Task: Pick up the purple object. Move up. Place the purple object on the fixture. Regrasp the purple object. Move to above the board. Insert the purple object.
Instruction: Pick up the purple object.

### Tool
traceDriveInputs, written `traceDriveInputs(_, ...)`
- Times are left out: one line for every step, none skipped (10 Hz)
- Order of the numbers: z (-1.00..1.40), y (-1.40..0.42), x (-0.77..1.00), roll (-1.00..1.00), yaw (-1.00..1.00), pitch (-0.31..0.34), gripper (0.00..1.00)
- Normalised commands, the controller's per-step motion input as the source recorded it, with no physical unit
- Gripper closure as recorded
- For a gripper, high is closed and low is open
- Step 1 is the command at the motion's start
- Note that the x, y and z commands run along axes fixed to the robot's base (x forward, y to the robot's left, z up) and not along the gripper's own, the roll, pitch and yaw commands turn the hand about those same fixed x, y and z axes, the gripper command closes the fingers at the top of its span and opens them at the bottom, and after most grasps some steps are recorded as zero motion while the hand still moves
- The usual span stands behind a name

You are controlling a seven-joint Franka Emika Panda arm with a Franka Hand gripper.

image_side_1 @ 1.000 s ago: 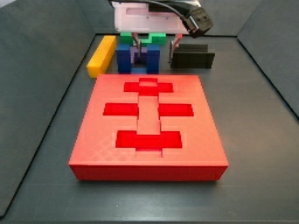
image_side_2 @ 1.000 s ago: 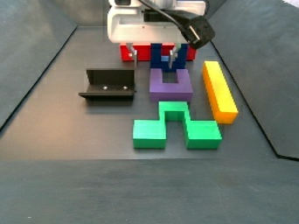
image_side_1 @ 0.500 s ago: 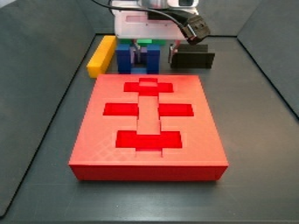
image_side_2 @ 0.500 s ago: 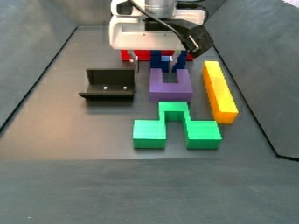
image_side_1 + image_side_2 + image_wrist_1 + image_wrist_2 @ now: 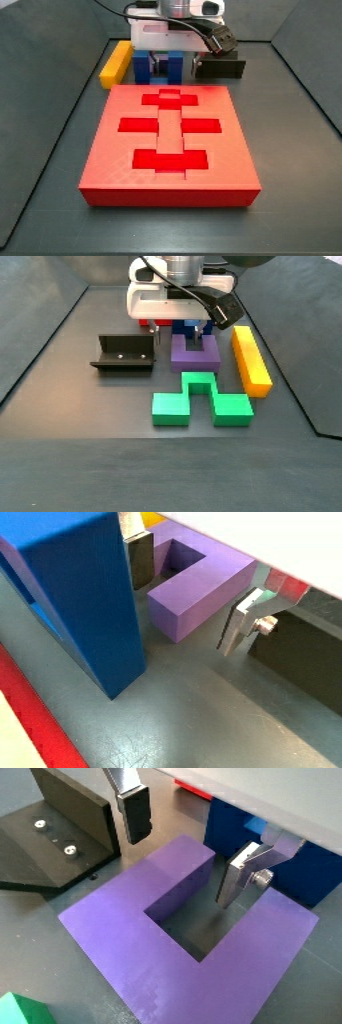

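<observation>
The hand (image 5: 187,853) is low over the purple block (image 5: 201,943), its jaws spread and gripping nothing: in both wrist views one silver finger (image 5: 247,873) hangs in or just over the block's slot while the other finger (image 5: 131,808) stands outside one prong, so the two straddle that prong with gaps on both sides. That is the relation the pick-up turns on: the block lies directly under the hand, flat on the desk (image 5: 80,386), with its slot running across the line between the fingers, so closing should pinch the prong. How far the tips reach down is hard to judge; I would guess they are close to grasp height but not yet touching. Taking the purple block as the landmark, the blue block (image 5: 80,592) rises just beside it on the far side from the green block (image 5: 198,402), the fixture (image 5: 123,353) sits near one flank, and the yellow bar (image 5: 250,356) lies along the other. In a side view the board (image 5: 171,145) lies beyond the blue block, well apart from the purple one, its recesses empty.
</observation>
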Motion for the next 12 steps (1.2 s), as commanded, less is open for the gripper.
traceDriveInputs(-0.13, -0.02, -0.03, 0.12, 0.00, -0.056, 0.00)
traceDriveInputs(-0.03, -0.03, -0.02, 0.10, 0.00, -0.043, 0.00)
traceDriveInputs(0.00, 0.00, -0.01, 0.00, 0.00, 0.000, 0.00)
traceDriveInputs(0.00, 0.00, -0.03, 0.00, 0.00, 0.000, 0.00)
traceDriveInputs(0.00, 0.00, 0.00, 0.00, 0.00, 0.000, 1.00)
traceDriveInputs(0.00, 0.00, 0.00, 0.00, 0.00, 0.000, 1.00)
traceDriveInputs(0.00, 0.00, 0.00, 0.00, 0.00, 0.000, 1.00)
traceDriveInputs(0.00, 0.00, 0.00, 0.00, 0.00, 0.000, 1.00)
traceDriveInputs(0.00, 0.00, 0.00, 0.00, 0.00, 0.000, 1.00)
traceDriveInputs(0.00, 0.00, 0.00, 0.00, 0.00, 0.000, 1.00)
traceDriveInputs(0.00, 0.00, 0.00, 0.00, 0.00, 0.000, 1.00)
traceDriveInputs(0.00, 0.00, 0.00, 0.00, 0.00, 0.000, 1.00)
